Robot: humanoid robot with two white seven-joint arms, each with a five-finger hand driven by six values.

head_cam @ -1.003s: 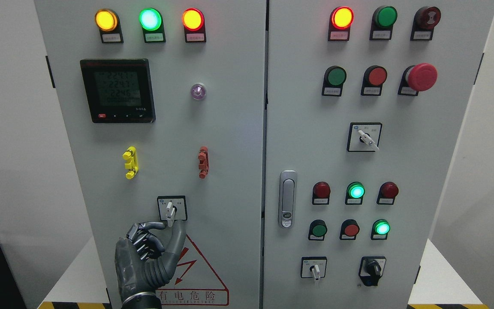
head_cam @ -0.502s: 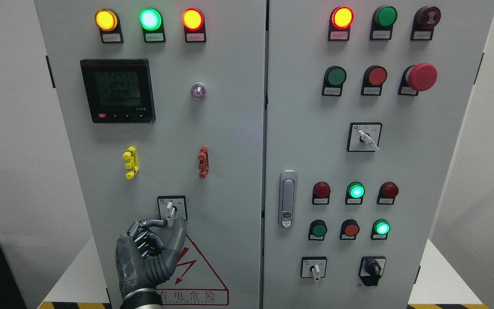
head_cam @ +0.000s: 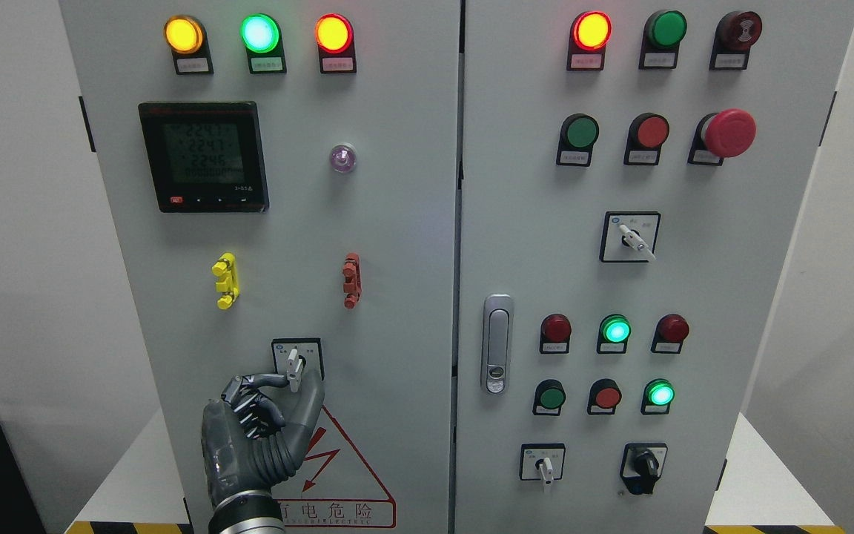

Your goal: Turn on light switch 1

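Note:
The light switch [head_cam: 293, 361] is a small rotary selector with a white lever in a black-framed plate, low on the left cabinet door [head_cam: 397, 222]. Its lever points straight down. My left hand [head_cam: 299, 382] comes up from the bottom edge just below it. The index fingertip touches the lever's lower end from the left and the thumb stands against it on the right, so the two pinch the lever. The other fingers [head_cam: 253, 419] are curled. The right arm is out of view.
A red warning triangle sticker [head_cam: 345, 475] sits under the hand. Yellow [head_cam: 225, 280] and red [head_cam: 351, 279] clips stick out of the door above the switch. A meter [head_cam: 203, 157] and lit lamps are higher up. The right door carries a latch handle [head_cam: 497, 343], buttons and more selectors.
My left hand has risen slightly, and its index finger and thumb have closed in around the lower end of the switch lever. The lever still points down.

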